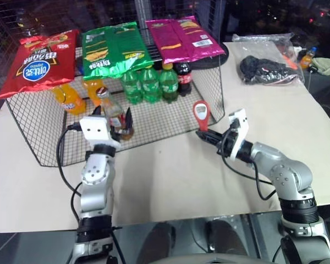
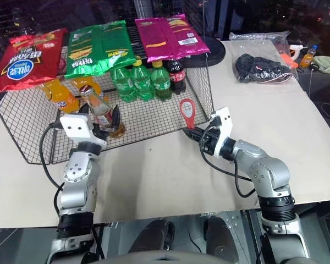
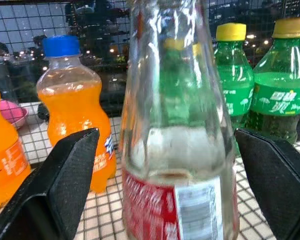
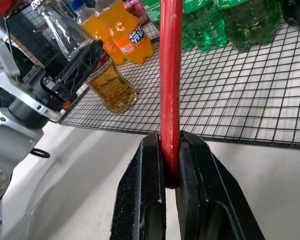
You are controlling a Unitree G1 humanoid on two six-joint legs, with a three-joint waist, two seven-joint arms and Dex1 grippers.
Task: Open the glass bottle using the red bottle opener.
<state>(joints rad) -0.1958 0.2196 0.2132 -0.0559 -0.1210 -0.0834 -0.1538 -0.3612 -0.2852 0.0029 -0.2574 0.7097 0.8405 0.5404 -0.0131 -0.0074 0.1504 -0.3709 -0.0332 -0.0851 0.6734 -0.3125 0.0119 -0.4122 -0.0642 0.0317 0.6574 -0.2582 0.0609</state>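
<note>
Pinching the red bottle opener (image 4: 170,75) upright by its handle, the right gripper (image 4: 171,165) is waiting while the left gripper (image 1: 113,118) is straddling the glass bottle (image 3: 177,150) wide open on the wire rack (image 1: 170,121), so closing off-center could be tipping it.

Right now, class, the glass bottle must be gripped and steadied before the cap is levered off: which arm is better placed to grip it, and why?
The left. The left gripper is open with its fingers either side of the glass bottle. The right gripper is shut on the red bottle opener.
</note>
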